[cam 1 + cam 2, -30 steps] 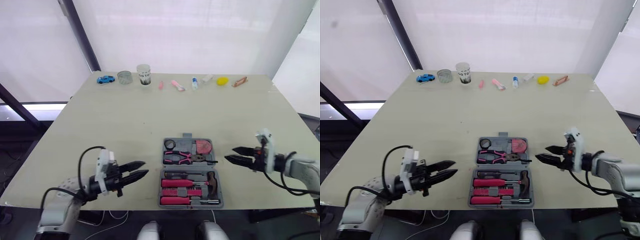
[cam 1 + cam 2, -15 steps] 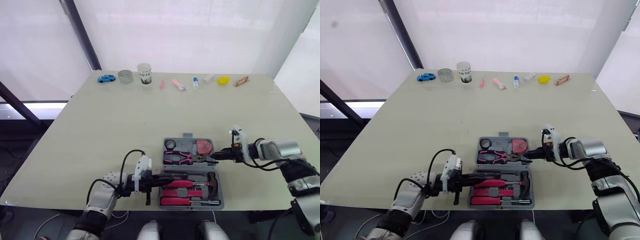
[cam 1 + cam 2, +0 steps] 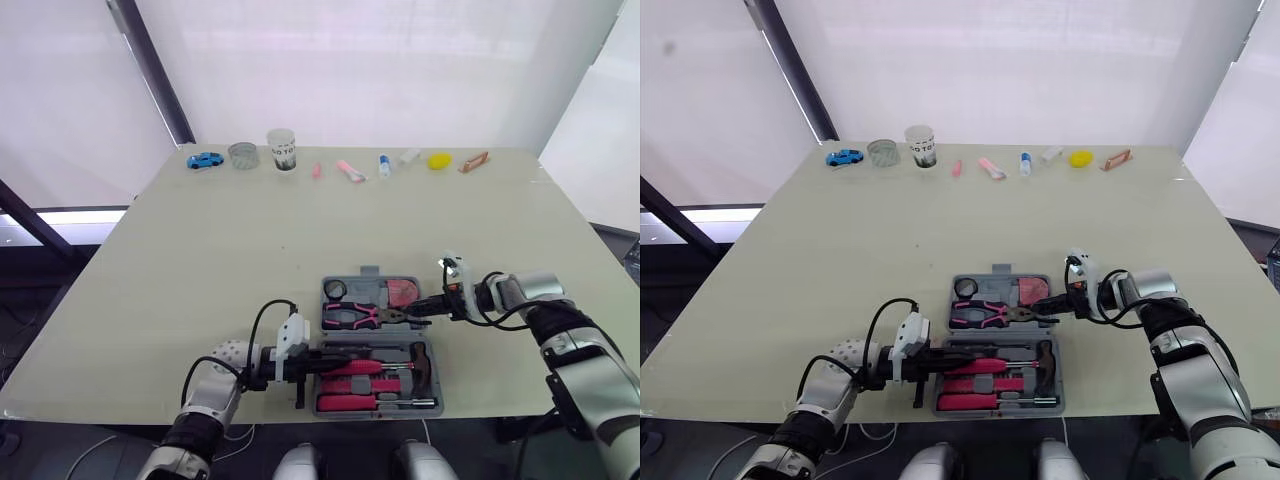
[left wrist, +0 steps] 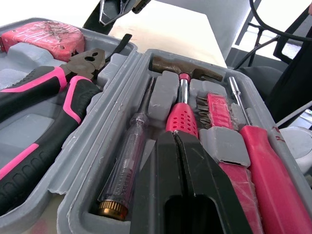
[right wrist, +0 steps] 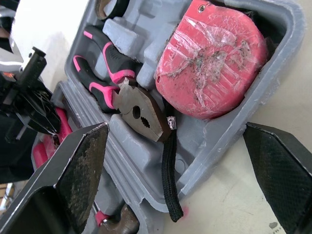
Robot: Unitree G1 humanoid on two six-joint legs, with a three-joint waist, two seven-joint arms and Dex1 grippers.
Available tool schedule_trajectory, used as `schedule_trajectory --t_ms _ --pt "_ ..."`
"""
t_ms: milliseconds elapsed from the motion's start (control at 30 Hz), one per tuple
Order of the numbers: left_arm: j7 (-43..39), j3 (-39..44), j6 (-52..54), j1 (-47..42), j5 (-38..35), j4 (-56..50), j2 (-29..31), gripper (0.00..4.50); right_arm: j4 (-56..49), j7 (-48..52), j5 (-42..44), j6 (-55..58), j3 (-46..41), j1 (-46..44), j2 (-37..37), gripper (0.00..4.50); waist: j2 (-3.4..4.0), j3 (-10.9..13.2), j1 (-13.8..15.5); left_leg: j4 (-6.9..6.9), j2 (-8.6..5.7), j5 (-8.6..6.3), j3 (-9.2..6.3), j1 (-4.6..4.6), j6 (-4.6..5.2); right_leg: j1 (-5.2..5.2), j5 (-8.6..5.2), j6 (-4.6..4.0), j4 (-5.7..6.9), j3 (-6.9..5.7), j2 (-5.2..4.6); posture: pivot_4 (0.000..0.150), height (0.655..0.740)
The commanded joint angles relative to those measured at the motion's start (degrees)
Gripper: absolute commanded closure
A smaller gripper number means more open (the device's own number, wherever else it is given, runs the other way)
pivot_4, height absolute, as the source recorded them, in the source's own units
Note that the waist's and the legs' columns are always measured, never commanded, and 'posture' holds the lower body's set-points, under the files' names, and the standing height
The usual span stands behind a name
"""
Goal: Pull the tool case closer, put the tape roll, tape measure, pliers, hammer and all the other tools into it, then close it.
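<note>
1. Two grippers are at the open tool case [image 3: 373,274], which lies by the table's [image 3: 250,240] near edge.
2. Left gripper [image 3: 314,362]: fingers [image 4: 168,161] together over the hammer [image 4: 183,78].
3. Right gripper [image 3: 418,311]: fingers apart, straddling the case wall beside the tape measure [image 5: 214,58].

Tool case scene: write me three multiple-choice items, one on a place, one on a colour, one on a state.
1. Where does the tape measure lie?
A. In the far half of the tool case
B. In its near half
C. Outside it

2. What colour are the handles of the pliers?
A. Yellow
B. Blue
C. Pink and black

3. The right gripper is:
A. Shut on the pliers
B. Open
C. Shut on the tape measure

Answers: 1 A, it sits next to the pliers' head in the far half. 2 C, the right wrist view shows pink and black grips. 3 B, its fingers stand wide apart at the case's corner.
</note>
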Motion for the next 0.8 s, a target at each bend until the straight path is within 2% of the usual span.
schedule_trajectory --t_ms 33,333,467,633,733,800 --pt "0.20 -0.71 -0.77 2.23 1.60 0.73 0.62 4.46 -3.64 3.43 3.86 3.36 -3.53 0.22 -0.20 0.00 0.00 0.00 -0.04 -0.01 0.00 0.00 0.00 0.00 0.00 0.00 0.00 0.00 0.00 0.00 0.00 0.150 0.7400" --pt "-0.03 1.57 0.49 5.20 -1.54 -5.23 2.03 4.46 -10.76 4.19 9.29 11.47 -9.21 2.37 -2.05 0.00 0.05 0.03 -0.27 -0.06 0.02 -0.01 -0.05 -0.01 0.00 -0.05 0.00 0.00 -0.02 0.04 -0.01 0.150 0.7400" --pt "-0.43 4.49 3.54 8.46 -6.35 -13.41 4.71 4.46 -17.97 5.48 14.31 17.05 -11.67 4.76 -4.37 0.00 0.08 0.06 -0.18 -0.08 0.09 -0.01 -0.07 -0.10 0.00 -0.14 0.00 0.00 -0.05 0.03 -0.04 0.150 0.7400" --pt "-0.38 13.96 14.73 18.02 -17.13 -27.45 13.44 4.46 -32.59 7.29 22.74 25.51 -14.32 11.29 -10.53 0.00 0.12 0.07 -0.12 0.00 0.18 0.00 -0.32 -0.84 0.00 -0.79 0.01 0.01 0.00 -0.12 -0.11 0.150 0.7400" --pt "0.45 22.78 20.39 24.89 -22.47 -29.86 18.38 4.46 -41.07 7.03 28.62 30.96 -16.81 15.98 -13.58 0.00 0.13 0.07 -0.20 -0.04 0.17 0.00 -0.31 -0.83 0.00 -0.80 0.00 0.00 -0.03 -0.12 -0.12 0.150 0.7400" --pt "1.88 26.98 21.88 27.12 -24.53 -29.77 18.85 4.46 -45.78 6.15 30.78 32.15 -17.05 19.51 -14.94 0.00 0.13 0.08 -0.14 -0.06 0.19 -0.01 -0.30 -0.82 0.00 -0.80 -0.01 0.00 -0.07 -0.14 -0.14 0.150 0.7400"
